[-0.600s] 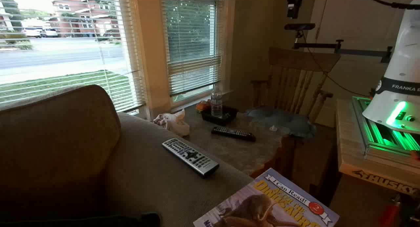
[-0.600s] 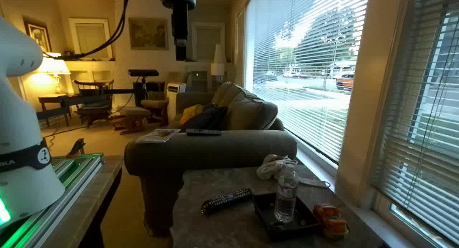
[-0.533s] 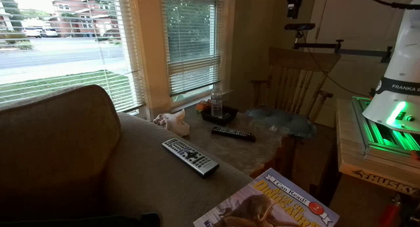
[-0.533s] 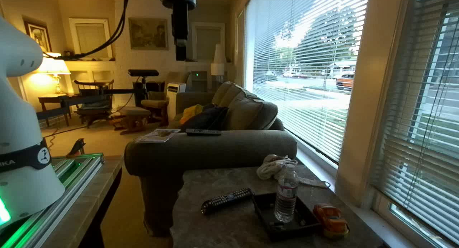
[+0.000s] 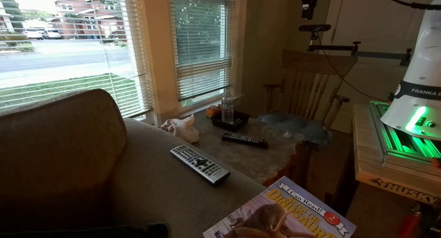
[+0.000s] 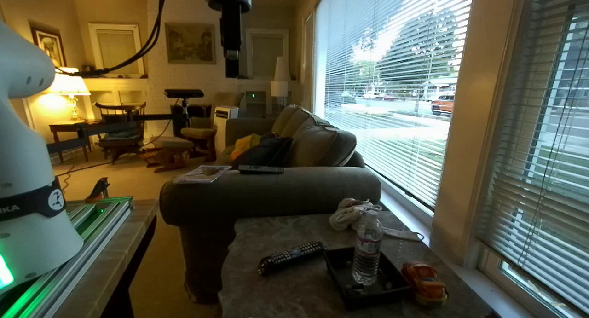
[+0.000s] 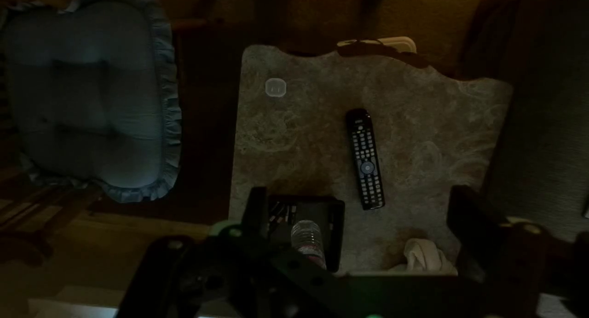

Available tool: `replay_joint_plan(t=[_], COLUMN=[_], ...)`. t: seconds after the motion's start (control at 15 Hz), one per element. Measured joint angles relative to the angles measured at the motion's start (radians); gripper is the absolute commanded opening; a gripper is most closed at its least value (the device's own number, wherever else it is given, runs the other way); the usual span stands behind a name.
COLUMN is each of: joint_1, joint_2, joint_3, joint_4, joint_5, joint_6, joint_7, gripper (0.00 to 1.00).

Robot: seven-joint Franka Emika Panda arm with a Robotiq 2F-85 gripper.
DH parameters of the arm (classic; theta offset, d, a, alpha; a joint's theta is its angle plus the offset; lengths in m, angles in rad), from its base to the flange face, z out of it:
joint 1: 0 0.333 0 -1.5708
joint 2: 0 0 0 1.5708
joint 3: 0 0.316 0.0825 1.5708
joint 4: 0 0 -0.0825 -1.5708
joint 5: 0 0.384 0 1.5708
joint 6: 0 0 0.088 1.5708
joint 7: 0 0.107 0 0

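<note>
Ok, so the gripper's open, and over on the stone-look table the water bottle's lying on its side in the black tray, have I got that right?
Not quite: the water bottle stands upright in the black tray, as both exterior views show. The rest holds: the gripper is open, and the tray is on that table.

In an exterior view: from sofa (image 5: 58, 138) side, book (image 5: 282, 212) close up, facing bench (image 5: 237, 158) and chair (image 5: 318, 63). In an exterior view: roughly opposite heading — bottle (image 6: 367, 253) close, sofa beyond. Wrist view — above side table, near straight down. All three share side table and black remote (image 7: 366, 159).
</note>
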Motion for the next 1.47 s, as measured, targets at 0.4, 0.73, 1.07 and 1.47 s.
replay_joint_plan(t=[0.4,0.73,1.07,1.47], joint_1=[0.0,0.0,-0.018,-0.154], joint_2=[0.0,0.0,0.001,0.01], joint_3=[0.0,0.0,0.0,-0.05], joint_4=[0.0,0.0,0.001,0.024], joint_5=[0.0,0.0,-0.011,-0.019], joint_6=[0.0,0.0,0.018,0.175], joint_7=[0.0,0.0,0.033,0.096], gripper=[1.0,1.0,1.0,1.0])
